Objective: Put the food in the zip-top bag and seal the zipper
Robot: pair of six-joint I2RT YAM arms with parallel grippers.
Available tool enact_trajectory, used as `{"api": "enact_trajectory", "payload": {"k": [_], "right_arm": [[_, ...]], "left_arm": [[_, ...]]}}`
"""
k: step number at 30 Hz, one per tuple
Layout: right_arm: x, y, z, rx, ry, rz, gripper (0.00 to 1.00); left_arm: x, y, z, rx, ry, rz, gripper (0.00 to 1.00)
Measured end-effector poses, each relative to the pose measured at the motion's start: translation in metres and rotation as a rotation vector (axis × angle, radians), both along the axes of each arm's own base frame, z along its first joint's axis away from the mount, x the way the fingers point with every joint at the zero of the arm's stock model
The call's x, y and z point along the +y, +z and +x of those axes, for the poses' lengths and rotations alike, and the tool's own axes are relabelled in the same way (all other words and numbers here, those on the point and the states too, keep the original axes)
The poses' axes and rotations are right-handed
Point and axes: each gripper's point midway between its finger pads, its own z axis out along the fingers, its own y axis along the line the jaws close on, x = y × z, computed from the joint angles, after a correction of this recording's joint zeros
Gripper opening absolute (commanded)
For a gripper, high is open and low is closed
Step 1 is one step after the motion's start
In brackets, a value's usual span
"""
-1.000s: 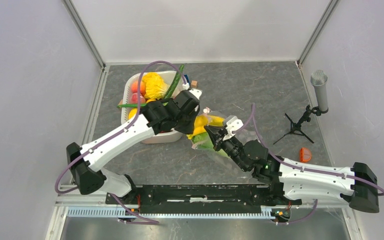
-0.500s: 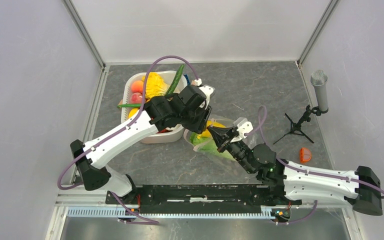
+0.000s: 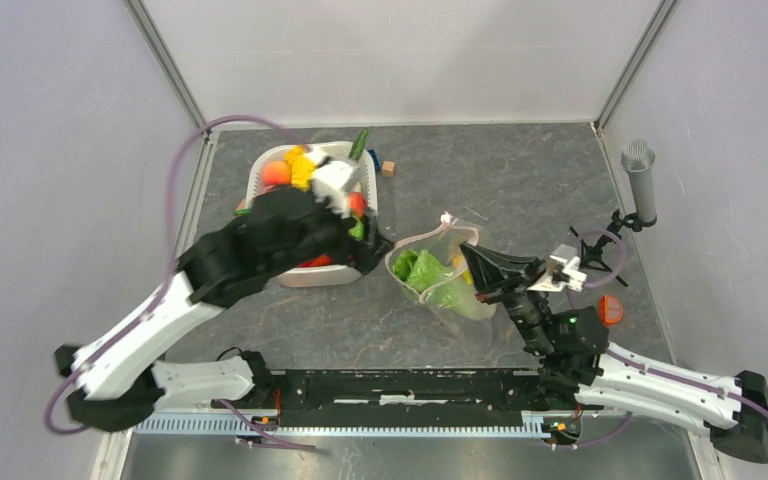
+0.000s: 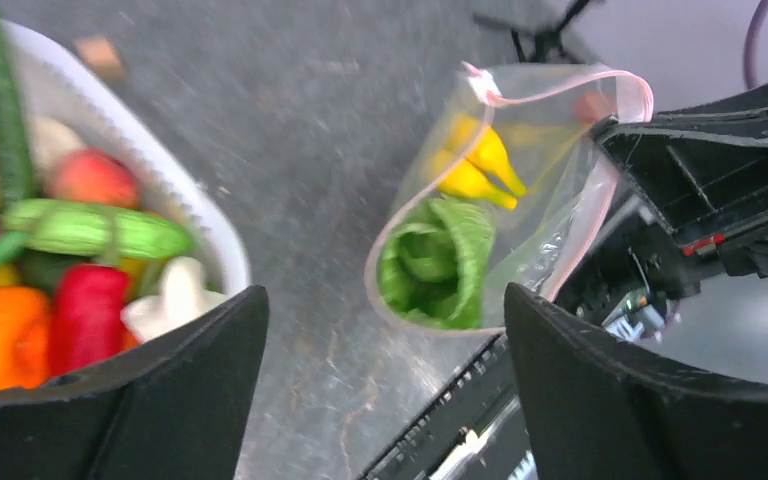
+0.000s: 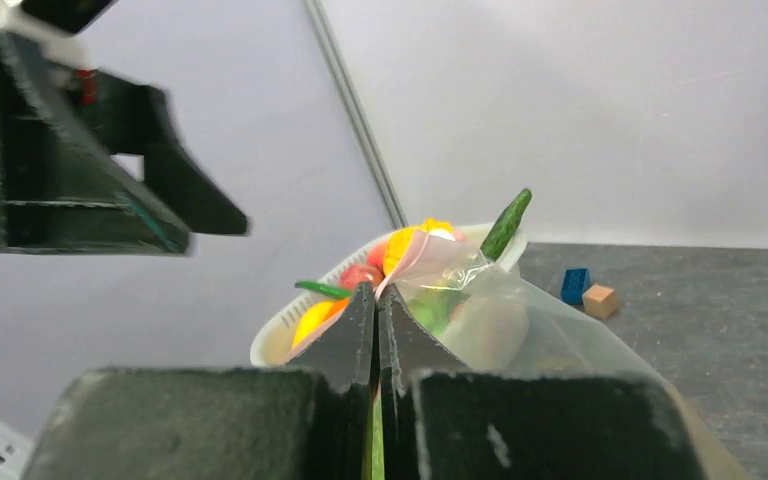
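Grey mottled worktop (image 3: 520, 190) was enclosed by plain white walls. Nearest, from the lower right of the top view, the right arm (image 3: 650, 378) reached toward the centre. The right jaws were pressed together on the pink zipper (image 4: 560, 73) of the zip-top bag (image 3: 468, 300). This bag sat mid-frame, mouth open, with a green cabbage (image 4: 435, 260) and yellow bananas (image 4: 475, 165) inside. Further, at upper left, the left jaws stood wide apart, holding nothing, above the white tub (image 3: 312, 276). Beyond lay a small wooden block (image 3: 388, 168).

The left fingers (image 4: 190, 380) have spread and pulled back upward; the bananas (image 4: 475, 165) now lie in the bag (image 4: 560, 230).
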Motion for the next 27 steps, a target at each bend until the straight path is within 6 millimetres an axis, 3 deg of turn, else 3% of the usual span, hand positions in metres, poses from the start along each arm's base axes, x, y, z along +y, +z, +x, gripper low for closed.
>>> {"api": "enact_trajectory", "payload": {"k": [3,6,8,14,17,22,27], "right_arm": [[-0.017,0.009,-0.004,-0.022,-0.009,0.065,0.00],[-0.020,0.018,-0.003,-0.019,-0.020,0.069,0.00],[-0.019,0.017,-0.001,-0.006,-0.032,0.053,0.00],[-0.003,-0.001,0.010,0.052,-0.057,-0.084,0.00],[0.006,-0.009,0.014,0.070,-0.057,-0.156,0.00],[0.011,-0.017,0.014,0.078,-0.051,-0.192,0.00],[0.012,-0.019,0.015,0.080,-0.048,-0.201,0.00]], "left_arm": [[0.042,0.037,-0.006,-0.142,0.096,-0.131,1.00],[0.077,0.056,-0.004,-0.231,0.207,-0.189,1.00],[0.085,0.057,0.005,-0.254,0.269,-0.183,1.00],[0.092,-0.004,0.053,-0.169,0.404,-0.005,1.00],[0.113,-0.037,0.081,-0.090,0.487,0.054,1.00],[0.128,-0.047,0.109,-0.039,0.529,0.022,0.97],[0.101,-0.066,0.146,0.025,0.427,0.003,0.90]]}}
